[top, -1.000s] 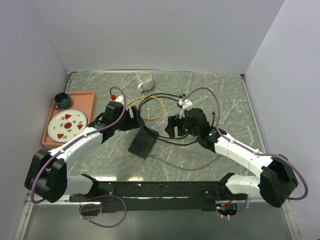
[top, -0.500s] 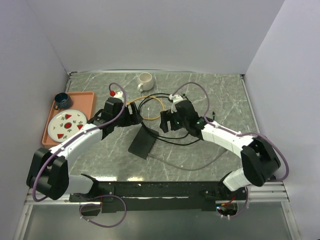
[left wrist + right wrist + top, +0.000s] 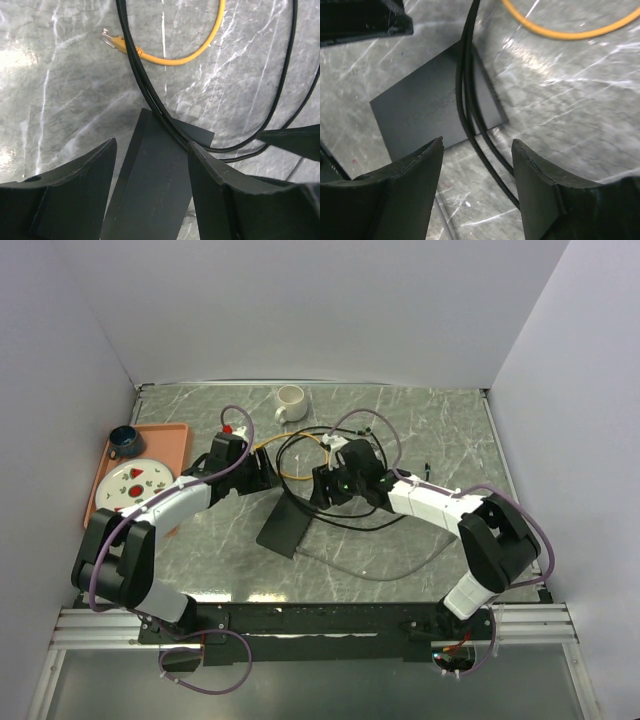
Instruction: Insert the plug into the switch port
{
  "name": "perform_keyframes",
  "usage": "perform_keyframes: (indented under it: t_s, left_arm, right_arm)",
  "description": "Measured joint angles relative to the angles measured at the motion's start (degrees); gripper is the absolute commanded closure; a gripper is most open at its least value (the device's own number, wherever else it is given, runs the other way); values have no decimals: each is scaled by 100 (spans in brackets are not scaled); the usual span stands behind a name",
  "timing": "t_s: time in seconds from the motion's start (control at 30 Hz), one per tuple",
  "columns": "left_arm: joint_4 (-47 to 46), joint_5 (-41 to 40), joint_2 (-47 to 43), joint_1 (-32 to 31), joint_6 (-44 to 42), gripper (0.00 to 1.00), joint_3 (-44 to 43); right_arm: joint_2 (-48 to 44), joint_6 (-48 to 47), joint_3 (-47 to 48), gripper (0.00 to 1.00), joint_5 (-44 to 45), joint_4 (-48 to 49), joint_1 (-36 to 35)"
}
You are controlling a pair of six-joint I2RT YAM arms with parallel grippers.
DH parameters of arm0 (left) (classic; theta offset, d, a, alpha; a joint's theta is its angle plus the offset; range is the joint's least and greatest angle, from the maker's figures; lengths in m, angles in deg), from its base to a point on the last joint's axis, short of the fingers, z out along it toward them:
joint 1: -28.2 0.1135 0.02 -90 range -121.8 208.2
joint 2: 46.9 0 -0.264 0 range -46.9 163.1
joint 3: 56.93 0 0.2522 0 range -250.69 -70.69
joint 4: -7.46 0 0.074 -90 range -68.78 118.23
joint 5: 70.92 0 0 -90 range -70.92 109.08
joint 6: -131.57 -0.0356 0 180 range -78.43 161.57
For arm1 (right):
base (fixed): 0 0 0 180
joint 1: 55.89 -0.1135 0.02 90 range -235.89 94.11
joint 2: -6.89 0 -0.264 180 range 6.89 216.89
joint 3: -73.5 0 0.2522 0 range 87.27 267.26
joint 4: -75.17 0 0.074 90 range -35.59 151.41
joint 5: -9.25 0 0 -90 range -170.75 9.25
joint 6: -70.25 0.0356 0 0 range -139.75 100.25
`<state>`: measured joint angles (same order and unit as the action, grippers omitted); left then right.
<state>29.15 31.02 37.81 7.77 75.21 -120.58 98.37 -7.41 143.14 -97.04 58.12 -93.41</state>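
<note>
My left wrist view cuts the black box (image 3: pixel 155 190) off at the picture's lower edge. Black cables (image 3: pixel 138 70) cover one corner, and its port is too small to tell in any view.

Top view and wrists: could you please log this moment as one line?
left hand: open over black box | right hand: open over black cables | yellow plug: loose

There are 2 white-and-black robot arms (image 3: pixel 430 502) on 1 grey marbled table (image 3: pixel 440 430). Counted singly: 1 flat matte-black rectangular box (image 3: pixel 288 523), 1 yellow cable (image 3: pixel 172 62) with 1 clear plug (image 3: pixel 106 36), 1 orange plastic tray (image 3: pixel 175 440), 1 round white plate printed with red fruit (image 3: pixel 128 485), 1 dark blue cup (image 3: pixel 124 440), 1 white ceramic mug (image 3: pixel 290 402). 2 black cable strands (image 3: pixel 465 100) show; whether they are 1 cable cannot be told.
</note>
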Motion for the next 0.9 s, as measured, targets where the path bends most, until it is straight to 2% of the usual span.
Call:
perform_keyframes:
  t_s: [0.27,0.5,0.6,0.63,0.73,0.9]
  left_arm:
    - [-173,173,-11,0,33,33,55]
    - [-157,236,-133,0,52,33,214]
    - [-153,234,-278,0,50,33,227]
    - [-151,232,-321,0,50,33,234]
    - [-138,225,-466,0,48,33,275]
    - [-111,199,-647,0,46,28,374]
  right_arm:
    - [28,-181,-81,34,101,-214,-372]
    - [350,-251,-232,38,337,-229,-581]
    - [645,-297,-229,61,468,-238,-629]
    - [719,-315,-227,81,509,-247,-638]
    - [828,-382,-114,100,627,-278,-658]
    - [713,-387,-79,100,636,-315,-796]
